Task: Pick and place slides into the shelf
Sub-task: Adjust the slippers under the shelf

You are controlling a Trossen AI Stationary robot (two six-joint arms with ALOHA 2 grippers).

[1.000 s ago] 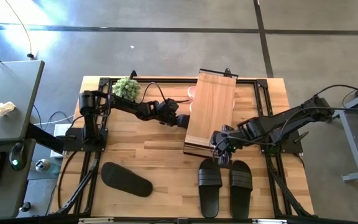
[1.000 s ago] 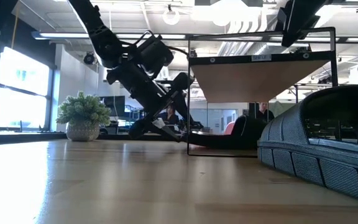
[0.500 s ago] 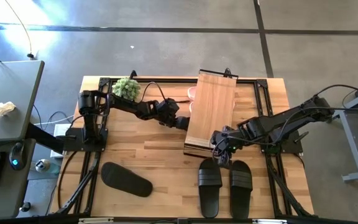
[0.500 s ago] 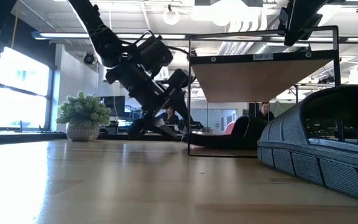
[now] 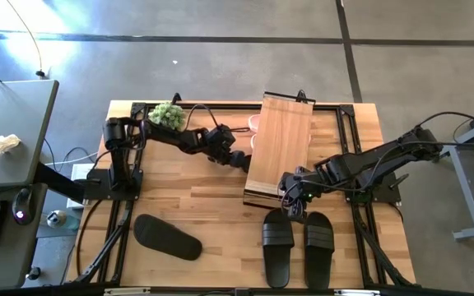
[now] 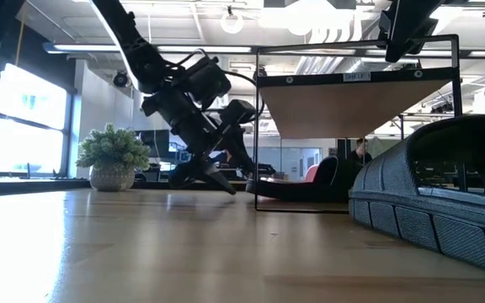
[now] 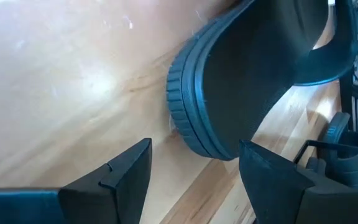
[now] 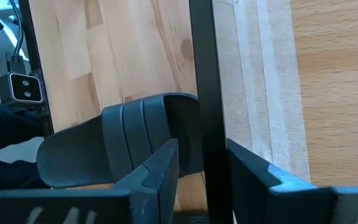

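The shelf (image 5: 280, 148) stands on the worktop (image 5: 196, 201), slightly skewed, its plank top lit. The left end effector (image 5: 241, 159) sits low at the shelf's left edge, fingers (image 7: 120, 174) spread apart, empty, with a black slide (image 7: 253, 68) just ahead of them. The right end effector (image 5: 290, 197) is at the shelf's near end, its fingers straddling a black frame bar (image 8: 204, 106); whether they pinch it is unclear. Two black slides (image 5: 297, 245) lie side by side near the front, another black slide (image 5: 167, 237) alone at front left. Something pink (image 5: 254, 123) shows under the shelf's left edge, perhaps a slide.
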